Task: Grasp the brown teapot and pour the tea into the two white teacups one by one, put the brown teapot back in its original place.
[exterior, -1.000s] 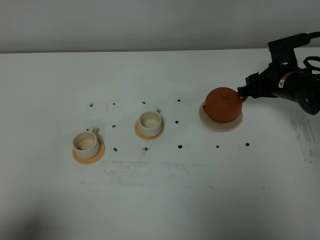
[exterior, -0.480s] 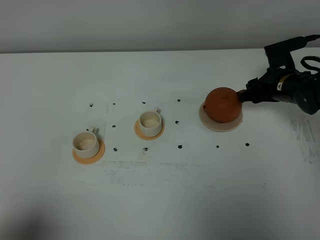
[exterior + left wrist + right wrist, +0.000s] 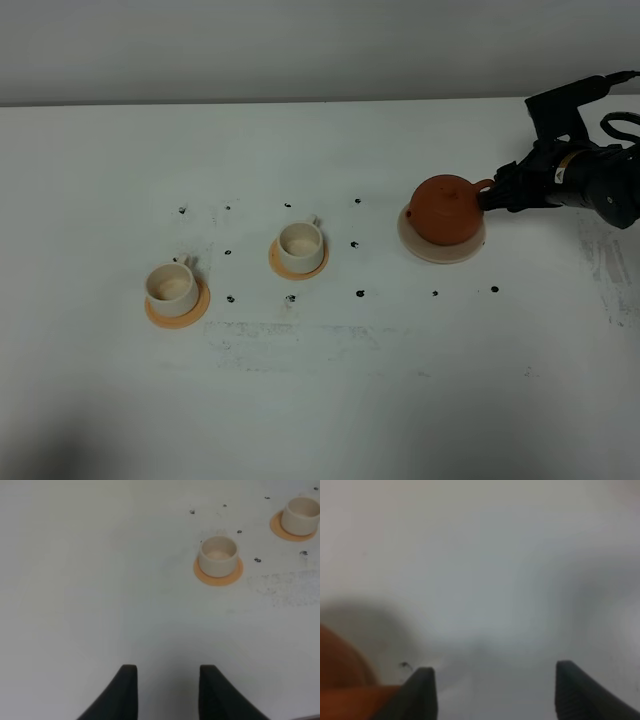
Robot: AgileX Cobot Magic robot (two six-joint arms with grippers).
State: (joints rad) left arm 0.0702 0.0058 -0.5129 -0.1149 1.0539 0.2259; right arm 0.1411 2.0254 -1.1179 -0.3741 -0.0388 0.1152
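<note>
The brown teapot [image 3: 445, 210] sits on its pale beige coaster [image 3: 428, 250] at the right of the white table. My right gripper [image 3: 492, 196] is at the teapot's loop handle [image 3: 483, 186], open. In the right wrist view its jaws [image 3: 492, 690] stand wide, with an orange blur of the teapot [image 3: 340, 680] beside one finger [image 3: 422, 690]. Two white teacups [image 3: 170, 285] [image 3: 299, 243] stand on orange saucers at the left and middle. The left wrist view shows both cups [image 3: 218, 555] [image 3: 300, 516] ahead of my left gripper [image 3: 168, 690], open and holding nothing. No tea is visible.
Small black marks dot the white table [image 3: 330, 380] around the cups and coaster. The table's far edge meets a grey wall [image 3: 300, 50]. The right arm's black body and cables [image 3: 590, 170] lie at the far right.
My right gripper has shifted slightly toward the front at the teapot's handle, and the teapot has rocked a little on its coaster. The cups have not moved.
</note>
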